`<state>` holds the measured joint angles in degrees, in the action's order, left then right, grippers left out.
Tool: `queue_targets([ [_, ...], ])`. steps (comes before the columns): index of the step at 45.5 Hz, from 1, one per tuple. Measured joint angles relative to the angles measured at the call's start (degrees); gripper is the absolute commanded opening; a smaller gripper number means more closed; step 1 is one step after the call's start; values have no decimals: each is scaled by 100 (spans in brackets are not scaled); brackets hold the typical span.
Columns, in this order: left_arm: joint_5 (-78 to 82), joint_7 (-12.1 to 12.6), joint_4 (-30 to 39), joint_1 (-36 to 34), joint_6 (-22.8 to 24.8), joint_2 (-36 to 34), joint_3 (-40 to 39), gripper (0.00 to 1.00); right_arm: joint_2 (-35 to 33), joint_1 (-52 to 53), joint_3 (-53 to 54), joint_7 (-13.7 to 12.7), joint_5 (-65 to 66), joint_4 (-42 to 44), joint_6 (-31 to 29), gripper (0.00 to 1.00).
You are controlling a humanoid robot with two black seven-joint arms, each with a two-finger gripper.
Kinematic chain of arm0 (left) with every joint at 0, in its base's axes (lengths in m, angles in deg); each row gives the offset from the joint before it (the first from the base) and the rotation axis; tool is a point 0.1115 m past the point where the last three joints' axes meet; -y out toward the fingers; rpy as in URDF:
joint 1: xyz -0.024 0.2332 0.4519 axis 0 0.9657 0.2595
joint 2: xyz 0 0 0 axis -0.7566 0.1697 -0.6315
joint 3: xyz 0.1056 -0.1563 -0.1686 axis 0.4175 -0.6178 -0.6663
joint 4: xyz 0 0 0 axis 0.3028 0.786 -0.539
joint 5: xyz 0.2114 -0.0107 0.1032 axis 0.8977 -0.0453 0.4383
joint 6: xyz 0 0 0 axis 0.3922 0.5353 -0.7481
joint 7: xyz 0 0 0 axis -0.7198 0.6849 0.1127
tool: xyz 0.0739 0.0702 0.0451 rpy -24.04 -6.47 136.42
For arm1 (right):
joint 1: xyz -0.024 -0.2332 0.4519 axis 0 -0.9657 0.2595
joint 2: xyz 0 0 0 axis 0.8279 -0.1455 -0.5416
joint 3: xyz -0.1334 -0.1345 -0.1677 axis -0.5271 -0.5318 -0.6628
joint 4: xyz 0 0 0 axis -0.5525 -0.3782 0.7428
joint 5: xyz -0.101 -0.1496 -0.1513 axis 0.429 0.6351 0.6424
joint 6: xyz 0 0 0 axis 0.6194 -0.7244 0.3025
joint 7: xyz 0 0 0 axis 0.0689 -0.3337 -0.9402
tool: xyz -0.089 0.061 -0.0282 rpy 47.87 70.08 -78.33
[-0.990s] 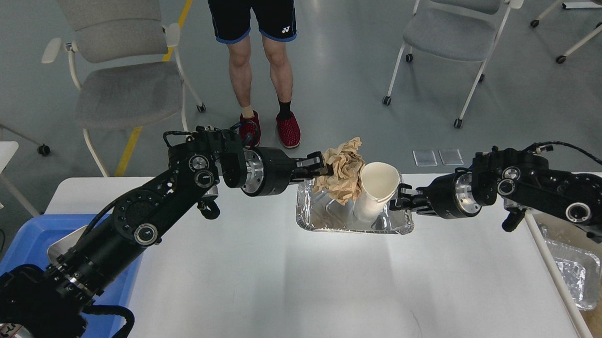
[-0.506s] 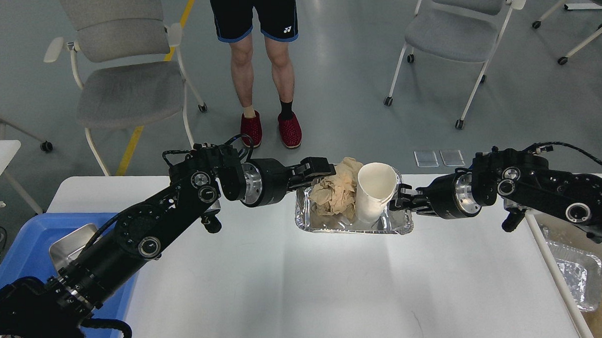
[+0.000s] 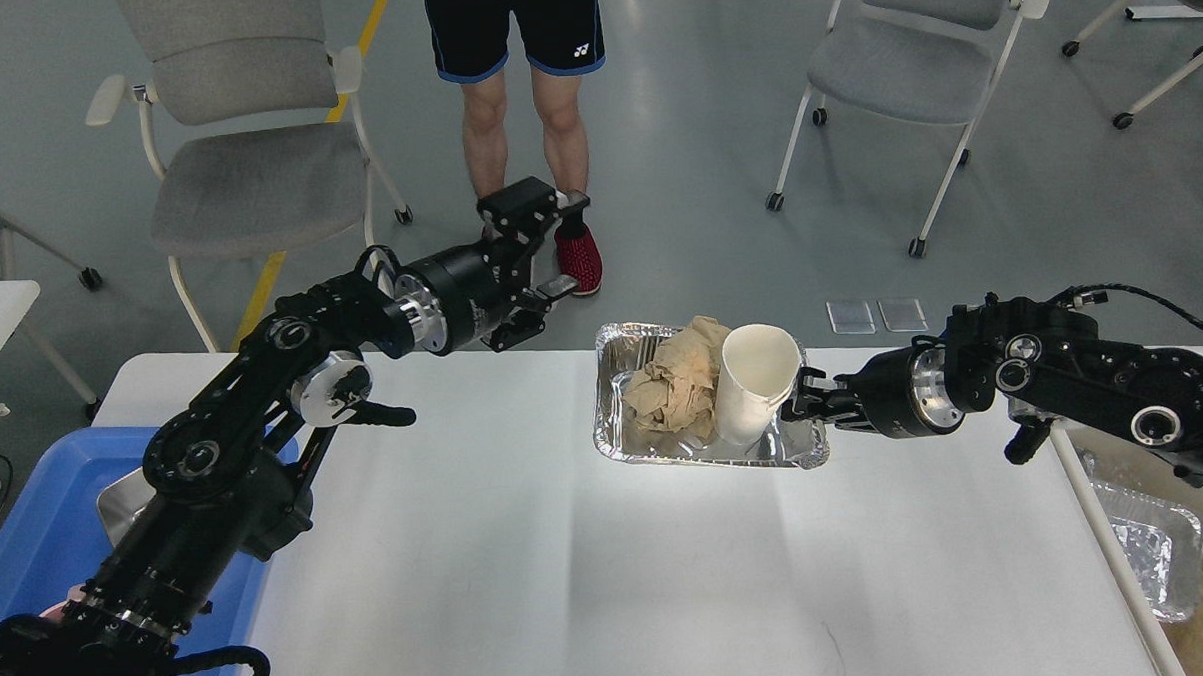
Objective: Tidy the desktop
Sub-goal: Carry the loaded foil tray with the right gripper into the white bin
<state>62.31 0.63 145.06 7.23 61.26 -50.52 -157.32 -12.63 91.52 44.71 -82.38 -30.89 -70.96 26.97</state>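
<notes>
Large white desktop point(image 3: 590, 569) across the lower part of the head view, widest thing in sight, mostly bare in the middle. Foil tray point(image 3: 620, 439) near its far edge, right of centre, holding crumpled brown paper point(image 3: 671, 394) and, just beside that on the right, an upright white paper cup point(image 3: 756, 383). Right gripper point(image 3: 802, 408) at the tray's right rim, low beside the cup's base, fingers narrowly set (whether pinching the rim or the cup: cannot tell). Left gripper point(image 3: 543, 250) raised beyond the far table edge, well apart from the tray, fingers point(image 3: 520, 203) spread wide with nothing between them. Blue plastic tray point(image 3: 42, 503) at the left edge, partly hidden under the left arm, a metal container point(image 3: 117, 500) inside it. Second foil tray point(image 3: 1154, 544) off the right side of the table, lower than the tabletop. Behind the table, legs in black shorts point(image 3: 516, 26) and red shoes point(image 3: 579, 259), flanked by grey chairs point(image 3: 246, 180) on a grey floor.
</notes>
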Motion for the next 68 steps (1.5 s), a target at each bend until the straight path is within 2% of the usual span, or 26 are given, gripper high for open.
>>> queue_targets([
  [10, -606, 5, -370, 642, -229, 110, -1486, 97, -44, -19, 4, 0, 6, 7, 7, 0],
  [18, -1314, -3, -822, 778, -417, 95, -1940, 97, -64, -58, 98, 0, 0, 5, 17, 0],
  [27, -1602, -67, -922, 963, -463, 64, -2372, 97, -142, -71, 174, 0, -1, 6, 17, 0],
  [40, -1595, -79, -1007, 1174, -590, 45, -2386, 97, -828, -553, 554, 0, -24, 458, 207, 0],
  [57, -1601, -75, -1119, 1235, -593, 59, -2221, 97, -1789, -2925, 3243, 71, -36, 1801, 300, 0],
  [68, -1602, -71, -1132, 1242, -590, 83, -2187, 97, -1806, -3278, 3758, 92, -108, 2913, 297, 0],
])
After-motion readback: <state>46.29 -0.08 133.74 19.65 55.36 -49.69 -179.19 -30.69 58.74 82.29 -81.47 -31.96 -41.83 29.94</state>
